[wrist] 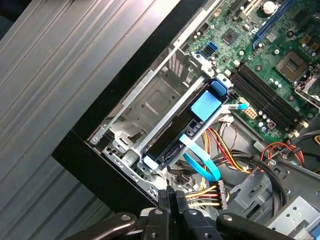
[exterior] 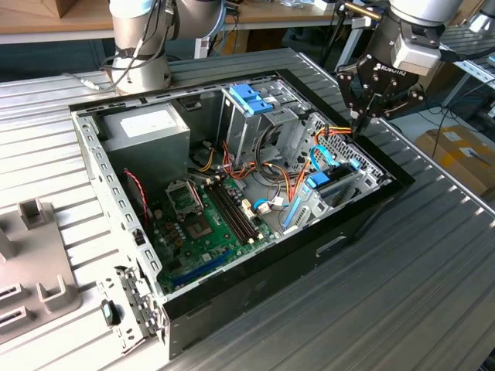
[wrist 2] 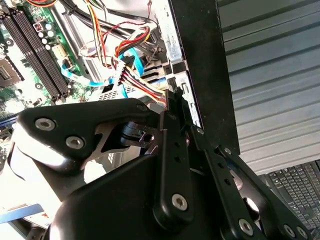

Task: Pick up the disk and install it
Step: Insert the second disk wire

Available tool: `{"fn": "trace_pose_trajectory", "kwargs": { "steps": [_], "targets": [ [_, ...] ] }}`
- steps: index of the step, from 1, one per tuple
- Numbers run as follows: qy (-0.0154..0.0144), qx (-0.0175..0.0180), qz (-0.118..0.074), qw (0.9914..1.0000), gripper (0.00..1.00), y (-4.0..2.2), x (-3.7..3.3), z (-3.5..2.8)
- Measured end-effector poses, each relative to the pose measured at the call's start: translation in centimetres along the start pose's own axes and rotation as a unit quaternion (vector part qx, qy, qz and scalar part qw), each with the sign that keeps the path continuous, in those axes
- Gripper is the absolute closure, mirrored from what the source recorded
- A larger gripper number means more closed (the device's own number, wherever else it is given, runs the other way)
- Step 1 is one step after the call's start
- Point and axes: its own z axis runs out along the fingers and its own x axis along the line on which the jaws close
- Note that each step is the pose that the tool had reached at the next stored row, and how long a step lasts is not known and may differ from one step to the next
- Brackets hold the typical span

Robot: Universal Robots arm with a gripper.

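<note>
First wrist view: jaws closed on a bundle of coloured wires, above a dark blue-tabbed carrier [wrist: 176,134]

Hardly any text can be read. The white sticker [exterior: 147,122] on the power supply [exterior: 151,131] carries print too small to make out, the gripper [exterior: 362,116] body bears a pale ROBOTIQ logo, and the motherboard [wrist: 272,55] markings in the first wrist view are illegible
</note>
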Motion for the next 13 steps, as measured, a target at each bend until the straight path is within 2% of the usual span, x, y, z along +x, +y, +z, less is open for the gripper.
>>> {"fn": "trace_pose_trajectory", "kwargs": {
  "steps": [1,2,3,6,8,9,10,12,13],
  "targets": [
    [0.0001,-0.0003,0.006,0.99998,0.84,0.0,-0.01,0.02],
    [0.0009,-0.0017,0.025,0.99967,0.84,0.0,0.0,0.05],
    [0.0013,-0.0025,0.036,0.99936,0.84,0.0,-0.01,0.08],
    [0.0023,-0.0043,0.063,0.99799,0.84,0.01,-0.01,0.14],
    [0.0032,-0.0061,0.088,0.99611,0.84,0.01,-0.01,0.19],
    [0.0037,-0.007,0.101,0.99483,0.84,0.01,-0.02,0.22],
    [0.0043,-0.008,0.116,0.99316,0.84,0.01,-0.02,0.26],
    [0.0049,-0.0094,0.136,0.99067,0.84,0.01,-0.02,0.3],
    [0.0056,-0.0105,0.152,0.98831,0.84,0.01,-0.02,0.34]
  ]
}}
